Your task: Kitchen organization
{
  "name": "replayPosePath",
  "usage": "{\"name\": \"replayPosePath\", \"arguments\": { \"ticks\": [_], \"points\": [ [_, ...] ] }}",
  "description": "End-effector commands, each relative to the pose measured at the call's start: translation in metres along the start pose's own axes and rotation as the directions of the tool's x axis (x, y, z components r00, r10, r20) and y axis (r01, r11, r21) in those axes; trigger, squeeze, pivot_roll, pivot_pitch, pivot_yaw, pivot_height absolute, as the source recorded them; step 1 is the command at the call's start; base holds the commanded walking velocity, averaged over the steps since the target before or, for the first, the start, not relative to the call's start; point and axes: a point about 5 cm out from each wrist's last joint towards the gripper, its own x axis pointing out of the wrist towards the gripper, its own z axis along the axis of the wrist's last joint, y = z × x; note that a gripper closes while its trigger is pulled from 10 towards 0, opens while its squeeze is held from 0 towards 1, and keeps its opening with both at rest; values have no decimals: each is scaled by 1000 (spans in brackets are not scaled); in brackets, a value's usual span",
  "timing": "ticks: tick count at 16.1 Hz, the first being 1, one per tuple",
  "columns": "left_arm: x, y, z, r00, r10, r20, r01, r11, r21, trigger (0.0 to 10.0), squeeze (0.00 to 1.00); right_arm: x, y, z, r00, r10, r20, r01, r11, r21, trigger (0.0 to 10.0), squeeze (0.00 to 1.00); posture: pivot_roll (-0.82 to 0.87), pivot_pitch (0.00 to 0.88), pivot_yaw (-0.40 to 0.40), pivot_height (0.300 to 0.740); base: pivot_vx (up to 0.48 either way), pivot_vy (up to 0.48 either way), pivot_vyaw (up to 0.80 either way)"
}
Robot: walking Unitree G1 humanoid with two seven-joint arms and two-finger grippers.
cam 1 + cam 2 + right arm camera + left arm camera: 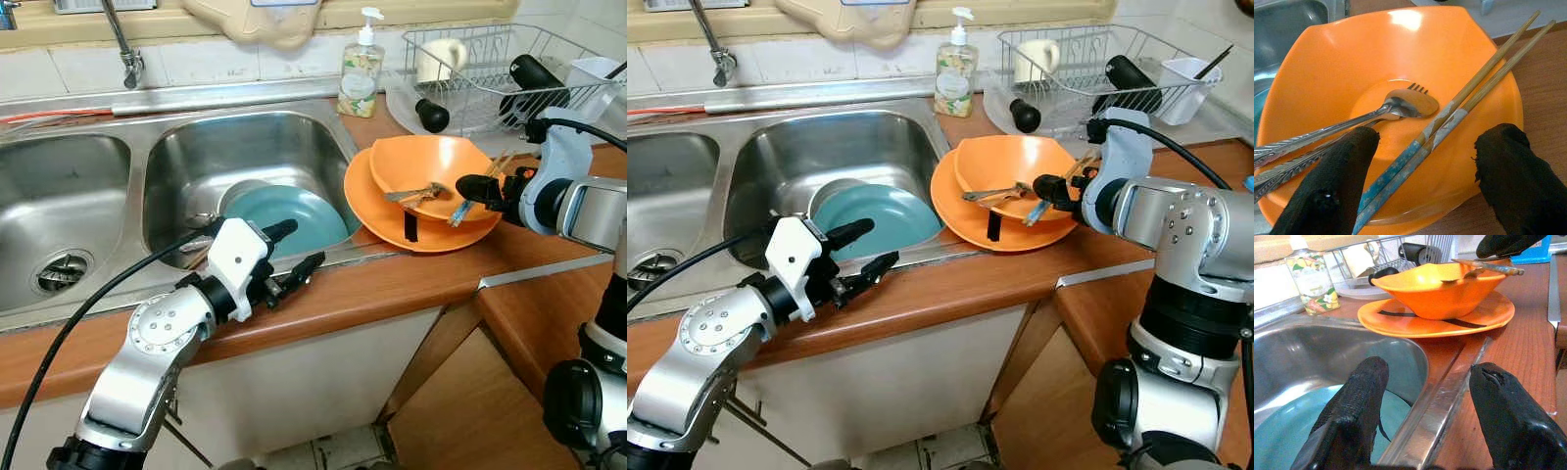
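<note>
An orange bowl (431,162) sits on an orange plate (377,220) on the wooden counter, just right of the sink. In the bowl lie a spoon (1400,105), a fork and two wooden chopsticks (1484,78) with blue ends. My right gripper (1425,142) is open at the bowl's right rim, one finger on each side of the chopsticks' blue ends. A teal plate (294,215) leans in the right sink basin. My left gripper (302,244) is open above the sink's front rim (1444,396), beside the teal plate and holding nothing.
A soap bottle (361,69) stands behind the bowl. At the back right a wire dish rack (490,69) holds a mug and black-handled utensils. The faucet (122,44) hangs over the divider of the double sink. The counter turns a corner at the right.
</note>
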Motion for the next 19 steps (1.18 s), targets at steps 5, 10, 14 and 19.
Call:
{"name": "replayPosePath", "arguments": {
  "ticks": [5, 10, 14, 19],
  "points": [
    [1, -2, 3, 1000, -20, -1, 20, 1000, 8, 10000, 0, 5, -3, -9, 999, 5, -47, -4, 1000, 30, 1294, 0, -24, 0, -16, 740, 0, 0, 0],
    [1, -3, 2, 1000, -22, -4, 22, 1000, 8, 10000, 0, 10, -4, -12, 998, 9, -61, -6, 999, 43, 1255, 0, -22, 0, -18, 740, 0, 0, 0],
    [1, -2, 3, 1000, -18, -4, 18, 1000, 10, 10000, 0, 13, -5, -11, 998, 20, -61, -16, 998, 60, 1255, 0, -21, 0, -21, 740, 0, 0, 0],
    [0, -1, 3, 1000, -12, -5, 12, 1000, 14, 10000, 0, 17, -6, -6, 999, 24, -46, -20, 997, 77, 1529, 0, -19, 0, -23, 740, 0, 0, 0]
  ]
}}
